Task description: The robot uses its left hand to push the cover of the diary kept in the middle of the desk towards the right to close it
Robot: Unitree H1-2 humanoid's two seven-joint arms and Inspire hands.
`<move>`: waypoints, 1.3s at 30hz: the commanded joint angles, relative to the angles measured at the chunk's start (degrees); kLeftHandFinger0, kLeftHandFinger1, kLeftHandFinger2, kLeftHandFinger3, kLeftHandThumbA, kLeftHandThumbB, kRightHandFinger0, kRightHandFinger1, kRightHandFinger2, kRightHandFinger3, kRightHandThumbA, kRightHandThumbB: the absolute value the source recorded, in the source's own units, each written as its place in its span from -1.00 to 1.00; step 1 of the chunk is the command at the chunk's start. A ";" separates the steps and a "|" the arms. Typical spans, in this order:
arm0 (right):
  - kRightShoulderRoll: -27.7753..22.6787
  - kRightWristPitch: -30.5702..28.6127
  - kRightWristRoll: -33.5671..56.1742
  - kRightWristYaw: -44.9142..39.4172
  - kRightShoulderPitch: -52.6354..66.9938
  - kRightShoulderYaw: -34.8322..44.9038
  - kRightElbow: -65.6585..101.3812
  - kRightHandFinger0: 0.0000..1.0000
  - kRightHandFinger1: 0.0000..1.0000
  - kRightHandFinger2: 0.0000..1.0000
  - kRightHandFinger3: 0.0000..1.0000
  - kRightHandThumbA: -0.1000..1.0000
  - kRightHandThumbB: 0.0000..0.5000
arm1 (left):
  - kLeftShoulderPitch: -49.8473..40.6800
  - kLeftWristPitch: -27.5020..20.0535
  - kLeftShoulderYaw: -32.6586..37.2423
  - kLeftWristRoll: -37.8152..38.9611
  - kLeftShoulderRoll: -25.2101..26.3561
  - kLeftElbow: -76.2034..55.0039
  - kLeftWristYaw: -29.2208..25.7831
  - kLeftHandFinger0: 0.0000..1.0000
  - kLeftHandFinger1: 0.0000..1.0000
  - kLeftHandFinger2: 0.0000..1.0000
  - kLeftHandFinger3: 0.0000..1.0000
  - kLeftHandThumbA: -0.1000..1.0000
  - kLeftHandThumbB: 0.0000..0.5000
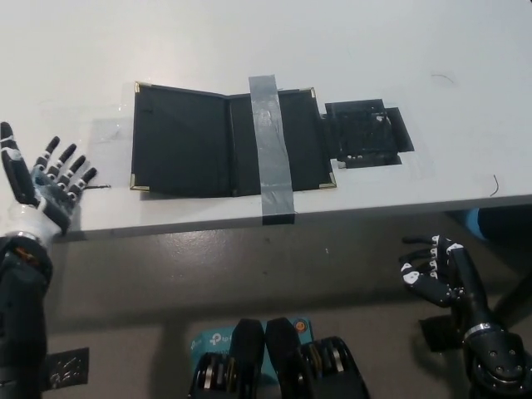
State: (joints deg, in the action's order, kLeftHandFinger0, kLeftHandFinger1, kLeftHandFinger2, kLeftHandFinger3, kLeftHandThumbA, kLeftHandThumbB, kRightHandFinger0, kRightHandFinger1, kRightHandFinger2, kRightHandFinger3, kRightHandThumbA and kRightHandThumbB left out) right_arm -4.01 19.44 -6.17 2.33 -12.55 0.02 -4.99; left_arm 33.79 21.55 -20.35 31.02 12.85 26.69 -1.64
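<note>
Diary (229,141): open on the white desk (349,50) near the front edge, roughly mid-desk. Dark covers, brass-coloured corner caps, spine running front to back. Left cover (179,143): slightly raised, outer edge toward the left robot hand. Right half pinned by a strip of grey tape (270,150) running over the desk's front lip. Handling, judged from appearance: stiff board cover, light, hinging at the spine; taped half likely to resist sliding under a push. Best contact point: outer left edge of the left cover, fingertips under or against it, then sweep rightward over the spine. Black patch (366,133): just beside the diary's right edge, under clear film. No containers in view. Left robot hand (51,189): at the desk's left front edge, well apart from the diary, fingers spread, holding nothing. Right robot hand (432,270): resting below desk level at lower right, fingers loosely apart, empty.
</note>
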 commanded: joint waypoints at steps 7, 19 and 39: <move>-0.63 -0.16 -0.85 -0.08 -1.51 -0.48 2.53 -0.33 -0.32 -0.13 0.27 0.02 -0.83 | 1.55 -0.72 0.22 0.42 -7.33 0.32 -0.10 1.00 1.00 1.00 1.00 1.00 0.27; -0.61 -0.65 0.39 -0.48 -2.45 0.21 2.32 -0.42 -0.33 -0.14 0.21 -0.07 -0.87 | 2.54 -1.00 1.11 -1.14 -11.31 2.02 -0.71 1.00 1.00 1.00 1.00 1.00 0.48; -1.01 0.31 0.38 -1.22 -2.67 0.01 2.61 -0.35 -0.26 -0.08 0.24 -0.05 -0.85 | 6.18 -0.68 1.92 2.15 -23.30 -2.53 0.00 1.00 1.00 1.00 1.00 1.00 0.61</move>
State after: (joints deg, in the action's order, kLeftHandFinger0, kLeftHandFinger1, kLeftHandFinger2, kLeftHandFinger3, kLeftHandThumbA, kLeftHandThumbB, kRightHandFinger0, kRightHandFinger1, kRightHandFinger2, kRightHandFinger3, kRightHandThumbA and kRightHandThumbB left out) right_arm -4.20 19.59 -6.07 1.88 -13.25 -0.13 -4.14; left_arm 35.98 19.05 -20.51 31.10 -5.95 26.56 -1.84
